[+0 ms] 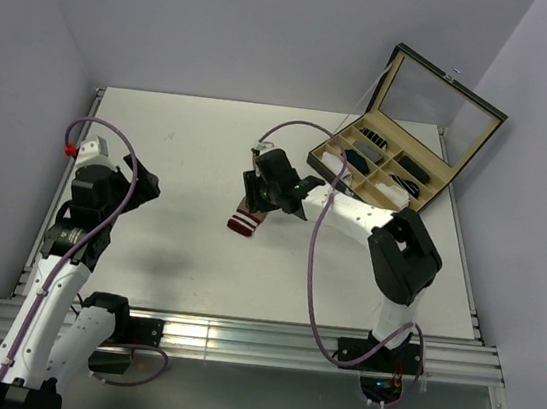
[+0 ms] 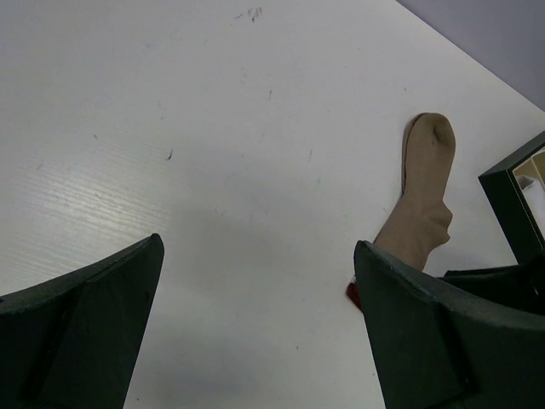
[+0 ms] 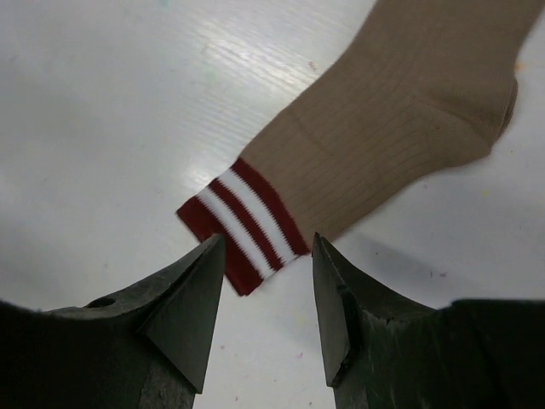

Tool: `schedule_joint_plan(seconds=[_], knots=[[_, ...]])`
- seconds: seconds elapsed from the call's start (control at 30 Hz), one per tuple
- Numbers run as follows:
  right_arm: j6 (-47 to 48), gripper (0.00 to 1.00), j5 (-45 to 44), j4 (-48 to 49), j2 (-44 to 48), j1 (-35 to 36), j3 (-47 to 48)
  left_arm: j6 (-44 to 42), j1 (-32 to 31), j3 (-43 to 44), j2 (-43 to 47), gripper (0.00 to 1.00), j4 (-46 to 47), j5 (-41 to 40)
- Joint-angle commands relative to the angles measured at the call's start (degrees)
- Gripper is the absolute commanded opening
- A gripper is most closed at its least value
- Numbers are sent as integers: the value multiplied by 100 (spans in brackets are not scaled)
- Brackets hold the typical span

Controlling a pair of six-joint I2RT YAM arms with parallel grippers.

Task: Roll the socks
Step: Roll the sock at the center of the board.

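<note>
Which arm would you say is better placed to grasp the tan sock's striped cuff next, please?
Right, I'd judge: the right fingers hang part open just at the striped cuff of the tan sock. The left fingers stand wide open over the table, with the sock off to one side.

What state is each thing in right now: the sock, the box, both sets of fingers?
Tan sock, lying flat on the table, unrolled, striped cuff end nearest the right gripper.
Organizer box, lid open and propped up, small rolls in its compartments.
Left gripper, fingers wide open, empty, over bare table.
Right gripper, fingers partly open above the cuff, not clamped on it.
</note>
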State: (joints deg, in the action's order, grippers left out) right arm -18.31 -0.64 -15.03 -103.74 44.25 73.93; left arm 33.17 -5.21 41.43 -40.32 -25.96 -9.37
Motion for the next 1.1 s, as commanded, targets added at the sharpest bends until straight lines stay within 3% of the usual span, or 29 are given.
schedule_joint_plan(seconds=[0.0, 0.23, 0.4, 0.6, 0.8, 1.07], knots=[[-340, 53, -120, 403, -277, -92, 253, -170, 20, -30, 32, 99, 179, 198], [-323, 52, 38, 712, -796, -364, 78, -294, 29, -74, -108, 99, 258, 453], [360, 53, 257, 878, -298, -373, -378, -311, 29, -21, -451, 99, 196, 524], [1406, 53, 311, 651, 188, 74, -608, -293, 47, -3, -530, 100, 214, 523], [2286, 54, -189, 159, -137, 627, -284, -284, 82, -3, -574, 100, 196, 550], [2639, 54, -516, -71, -541, 945, -28, -276, 82, -3, -600, 99, 196, 576]])
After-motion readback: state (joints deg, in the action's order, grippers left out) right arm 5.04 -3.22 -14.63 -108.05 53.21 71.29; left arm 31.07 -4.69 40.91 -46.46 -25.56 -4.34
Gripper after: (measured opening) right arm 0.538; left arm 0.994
